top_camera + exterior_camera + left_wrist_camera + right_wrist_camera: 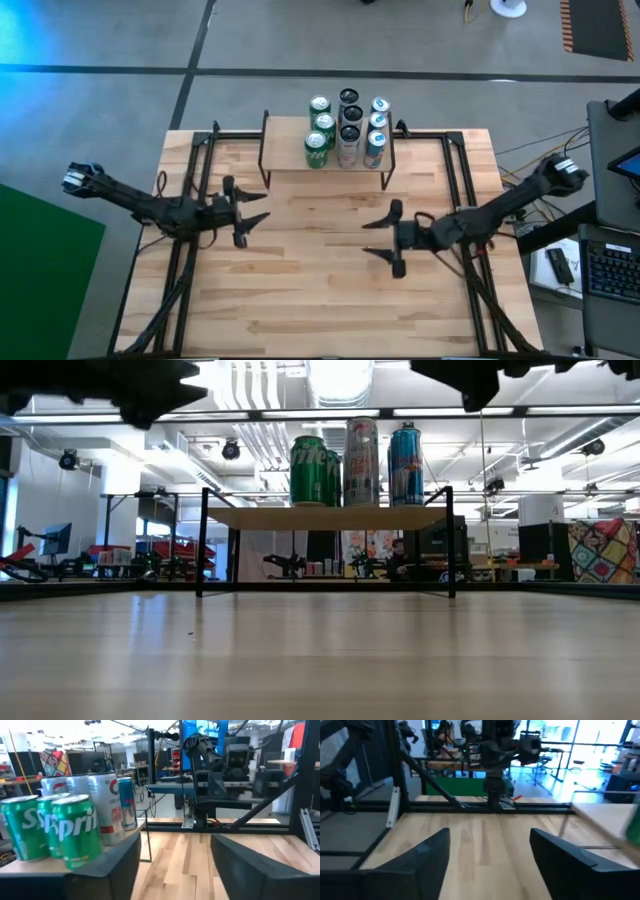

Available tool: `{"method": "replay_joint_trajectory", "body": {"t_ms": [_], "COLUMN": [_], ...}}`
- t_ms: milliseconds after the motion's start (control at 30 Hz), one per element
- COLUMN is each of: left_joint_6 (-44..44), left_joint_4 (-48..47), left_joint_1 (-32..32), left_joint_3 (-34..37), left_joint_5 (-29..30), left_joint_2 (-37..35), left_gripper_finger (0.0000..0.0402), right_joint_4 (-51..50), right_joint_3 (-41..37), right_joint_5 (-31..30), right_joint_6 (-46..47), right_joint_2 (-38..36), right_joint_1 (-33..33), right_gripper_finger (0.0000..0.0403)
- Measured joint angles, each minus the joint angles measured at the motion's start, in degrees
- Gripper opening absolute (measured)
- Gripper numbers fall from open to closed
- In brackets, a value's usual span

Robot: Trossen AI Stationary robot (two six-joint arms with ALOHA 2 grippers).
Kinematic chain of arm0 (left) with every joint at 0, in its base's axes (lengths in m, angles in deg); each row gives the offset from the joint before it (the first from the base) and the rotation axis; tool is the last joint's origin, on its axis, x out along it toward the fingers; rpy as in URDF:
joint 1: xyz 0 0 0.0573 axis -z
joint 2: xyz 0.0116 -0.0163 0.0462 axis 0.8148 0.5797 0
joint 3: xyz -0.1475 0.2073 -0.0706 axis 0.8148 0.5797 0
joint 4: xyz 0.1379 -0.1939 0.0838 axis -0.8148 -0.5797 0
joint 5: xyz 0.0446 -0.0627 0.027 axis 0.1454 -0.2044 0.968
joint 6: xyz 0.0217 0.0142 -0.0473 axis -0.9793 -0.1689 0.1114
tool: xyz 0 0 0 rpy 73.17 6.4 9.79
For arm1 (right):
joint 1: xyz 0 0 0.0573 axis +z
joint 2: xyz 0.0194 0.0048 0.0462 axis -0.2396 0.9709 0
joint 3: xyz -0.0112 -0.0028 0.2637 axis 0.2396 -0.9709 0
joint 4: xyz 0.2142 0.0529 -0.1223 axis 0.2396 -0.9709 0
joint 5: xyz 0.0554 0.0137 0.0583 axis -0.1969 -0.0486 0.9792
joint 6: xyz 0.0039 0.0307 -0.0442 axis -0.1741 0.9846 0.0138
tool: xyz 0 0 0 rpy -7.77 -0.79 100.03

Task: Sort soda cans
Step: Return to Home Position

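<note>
**High view.** A light wooden plank table point(330, 300) is carrying a small flat wooden shelf on thin black legs point(285, 150) at the middle of its far edge. All nine soda cans are standing upright on that shelf, packed in three close rows of three. The green metal cans with silver tops point(322, 124) are on the left. The dark-topped cans with silvery sides point(349, 113) are in the middle. The pale blue and silver cans point(378, 121) are on the right. The left gripper point(264, 206) is hovering over bare table left of centre, well apart from the shelf, with its fingers spread wide and holding nothing. The right gripper point(368, 238) is hovering right of centre, facing the left one, also spread wide and empty.

**Low view.** The cans are showing as three upright columns on the shelf top: green, silvery, then blue, from left to right. Only dark undersides of the two arms are reaching in at the top edge, so finger spacing cannot be told here.

**Left wrist view.** The green cans are sitting nearest, with silvery red-lettered cans and a blue can behind them. This arm's two dark fingers point(115, 865) are standing far apart, with only table planks between them.

**Right wrist view.** This arm's dark fingers point(420, 865) are also gaping wide over bare planks, gripping nothing. The shelf edge is showing only as a blur.
</note>
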Motion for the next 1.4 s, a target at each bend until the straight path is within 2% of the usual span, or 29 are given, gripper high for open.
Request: {"method": "replay_joint_trajectory", "body": {"t_ms": [67,233,433,500,633,767,900,1167,1400], "left_joint_6": [-0.58,-2.43,-2.99,-4.25,-5.39,-1.44,1.81,2.26,2.23], "left_joint_4": [2.65,10.83,8.57,8.23,7.78,7.73,7.37,6.18,-0.03], "left_joint_1": [-0.1,-0.19,-1.71,-2.54,-5.53,-10.31,-14.41,-14.79,-14.79], "left_joint_3": [3.7,12.26,13.94,13.94,14.35,15.84,16.8,16.8,16.8], "left_joint_5": [0.01,0.02,0.28,0.28,-0.41,-6.89,-8.96,-9.05,-9.03], "left_joint_2": [-3.0,-9.19,-13.87,-14.72,-15.61,-15.42,-15.14,-16.99,-22.54], "left_gripper_finger": [0.0205,0.0142,0.0077,0.0059,0.003,0.0005,0.0002,0.0001,0.0001], "right_joint_4": [-3.32,-3.96,1.14,1.91,0.31,-4.32,-5.99,-8.98,-14.75], "right_joint_3": [-0.88,-6.72,-16.22,-19.22,-23.72,-26.4,-28.06,-29.3,-28.83], "right_joint_5": [-0.04,0.23,0.13,0.51,1.66,5.1,7.15,7.28,8.55], "right_joint_6": [-1.65,-4.58,-4.13,-3.6,-1.34,1.65,2.33,2.81,2.56], "right_joint_2": [-3.85,-12.94,-23.76,-27.79,-34.54,-38.86,-41.26,-45.3,-51.36], "right_joint_1": [-0.18,-0.62,-5.88,-8.19,-12.76,-16.74,-18.73,-18.89,-18.88], "right_gripper_finger": [0.0243,0.0161,0.004,0.0017,0.0009,0.0009,0.0009,0.0009,0.0009]}}
